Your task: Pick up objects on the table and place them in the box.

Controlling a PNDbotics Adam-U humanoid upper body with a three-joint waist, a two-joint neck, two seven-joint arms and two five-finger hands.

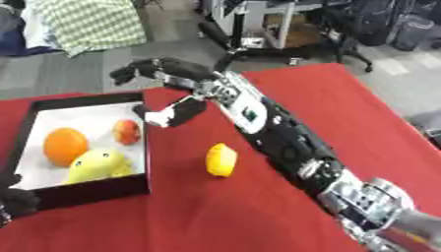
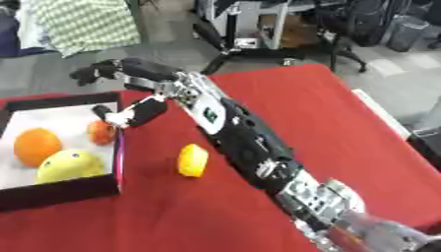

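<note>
In the left eye view, a black box (image 1: 146,147) with a white floor is seen at the left of the red surface (image 1: 344,108). Inside the box an orange (image 1: 65,145), a small red fruit (image 1: 127,131) and a yellow fruit (image 1: 96,165) are held. A lemon (image 1: 221,159) is left on the surface just right of the box. The right hand (image 1: 168,74) is raised over the box's far right corner, its fingers spread and nothing gripped. The left hand (image 1: 15,201) is glimpsed at the box's near left corner; its fingers cannot be told.

In the right eye view, the lemon is shown apart from the box wall.
</note>
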